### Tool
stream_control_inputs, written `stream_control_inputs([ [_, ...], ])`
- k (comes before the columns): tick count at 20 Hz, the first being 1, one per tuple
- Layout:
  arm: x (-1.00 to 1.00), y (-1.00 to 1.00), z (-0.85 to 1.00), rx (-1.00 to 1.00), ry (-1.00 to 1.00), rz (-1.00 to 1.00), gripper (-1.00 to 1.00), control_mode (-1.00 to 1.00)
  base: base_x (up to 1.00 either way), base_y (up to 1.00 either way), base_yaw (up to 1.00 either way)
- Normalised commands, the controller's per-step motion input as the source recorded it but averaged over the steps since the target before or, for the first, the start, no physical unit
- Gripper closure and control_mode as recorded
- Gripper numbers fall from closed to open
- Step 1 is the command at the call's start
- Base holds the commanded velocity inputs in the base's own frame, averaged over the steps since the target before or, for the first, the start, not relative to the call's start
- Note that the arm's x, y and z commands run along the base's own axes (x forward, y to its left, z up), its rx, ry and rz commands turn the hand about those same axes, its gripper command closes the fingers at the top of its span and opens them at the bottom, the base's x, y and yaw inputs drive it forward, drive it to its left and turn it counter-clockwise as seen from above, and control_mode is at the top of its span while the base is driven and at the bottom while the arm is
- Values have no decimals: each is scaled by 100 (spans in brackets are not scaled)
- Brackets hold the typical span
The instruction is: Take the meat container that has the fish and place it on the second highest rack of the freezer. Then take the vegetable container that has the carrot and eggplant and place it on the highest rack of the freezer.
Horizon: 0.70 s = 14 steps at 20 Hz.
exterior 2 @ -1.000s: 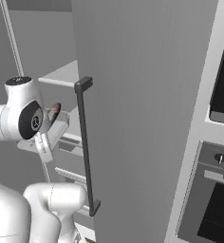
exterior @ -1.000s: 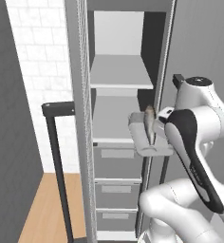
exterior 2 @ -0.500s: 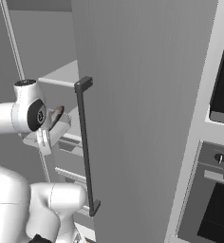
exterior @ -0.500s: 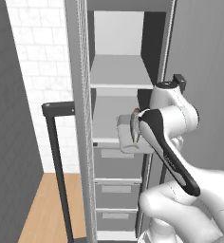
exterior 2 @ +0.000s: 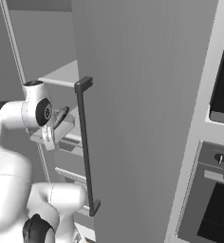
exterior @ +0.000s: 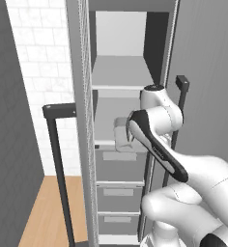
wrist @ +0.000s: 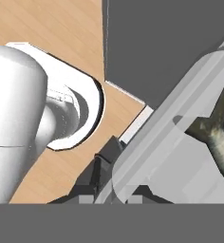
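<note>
The dark two-finger gripper (wrist: 115, 176) pinches the clear plastic meat container (wrist: 180, 137) holding the grey-brown fish (wrist: 218, 130), level with the freezer's second-highest grey rack (exterior: 106, 116), just in front of it.

1. This was a home kitchen: a tall grey freezer (exterior: 82, 120) stood open, its door (exterior 2: 147, 95) swung wide with a long dark handle (exterior 2: 85, 147).
2. Inside were flat racks (exterior: 118, 72) above pull-out drawers (exterior: 118, 166).
3. A built-in oven (exterior 2: 209, 190) with a knob (exterior 2: 219, 158) sat alongside.
4. White brick tiling (exterior: 43, 53) covered the wall, over a wooden floor (exterior: 43, 212).
</note>
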Motion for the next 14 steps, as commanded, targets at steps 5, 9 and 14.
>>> stream_control_inputs([
  [5, 18, 8, -14, -6, 3, -1, 100, -100, 0, 0, 0],
  [9, 47, 2, -35, -4, -11, 2, 100, -100, 0, 0, 0],
  [14, 47, -19, -43, 0, -24, 22, 100, -100, 0, 0, 0],
])
